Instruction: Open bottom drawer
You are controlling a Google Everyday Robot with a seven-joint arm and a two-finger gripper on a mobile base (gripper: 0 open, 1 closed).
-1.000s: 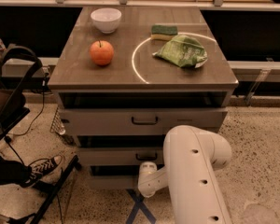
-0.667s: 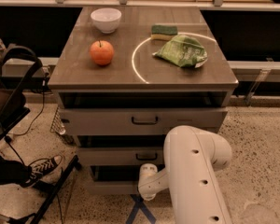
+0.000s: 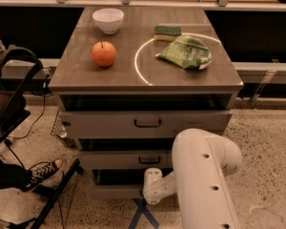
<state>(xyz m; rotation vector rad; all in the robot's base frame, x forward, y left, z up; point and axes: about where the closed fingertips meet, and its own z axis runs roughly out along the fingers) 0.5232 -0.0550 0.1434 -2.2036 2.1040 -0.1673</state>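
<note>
1. White arm [image 3: 205, 175]: in front of the cabinet [image 3: 81, 78], right of centre.
2. Gripper [image 3: 151, 187]: low at the cabinet's foot, by the bottom drawer [image 3: 112, 191]; open or closed, cannot tell.
3. Bottom drawer: lowest in the cabinet, dark gap above.
4. Cabinet top: orange [image 3: 104, 54], green bag [image 3: 186, 52], sponge [image 3: 167, 31], bowl [image 3: 108, 20].

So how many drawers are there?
3, stacked under the tabletop: top drawer, middle drawer below it, bottom drawer lowest, with the gripper at its front. None seem hidden.
</note>
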